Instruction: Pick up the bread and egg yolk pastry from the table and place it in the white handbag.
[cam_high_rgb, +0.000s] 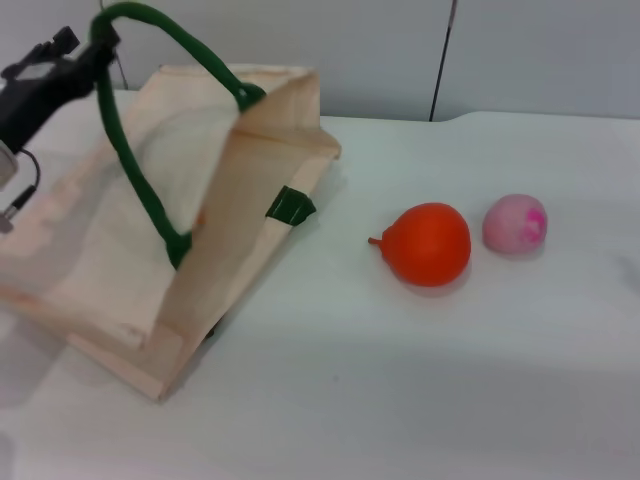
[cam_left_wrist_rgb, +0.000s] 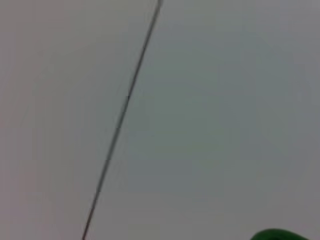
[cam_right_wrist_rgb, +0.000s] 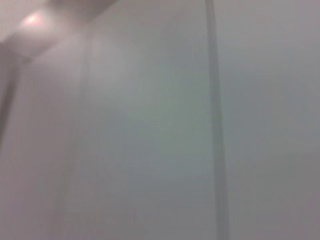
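Note:
The white handbag (cam_high_rgb: 120, 230) lies on the table at the left, its mouth held open. My left gripper (cam_high_rgb: 92, 48) is at the top left, half open and opening, with one dark green rope handle (cam_high_rgb: 150, 25) still hooked over it above the bag. A bit of that green handle also shows in the left wrist view (cam_left_wrist_rgb: 275, 235). One leg of that handle (cam_high_rgb: 140, 190) hangs into the opening, and a small green tab (cam_high_rgb: 290, 205) sits on the near flap. The bread and the egg yolk pastry are out of view. My right gripper is out of view.
A smooth orange pear-shaped fruit (cam_high_rgb: 430, 243) and a pink-and-magenta ball (cam_high_rgb: 515, 223) sit on the white table (cam_high_rgb: 400, 380) to the right of the bag. A grey wall with a dark seam (cam_high_rgb: 445, 60) stands behind the table.

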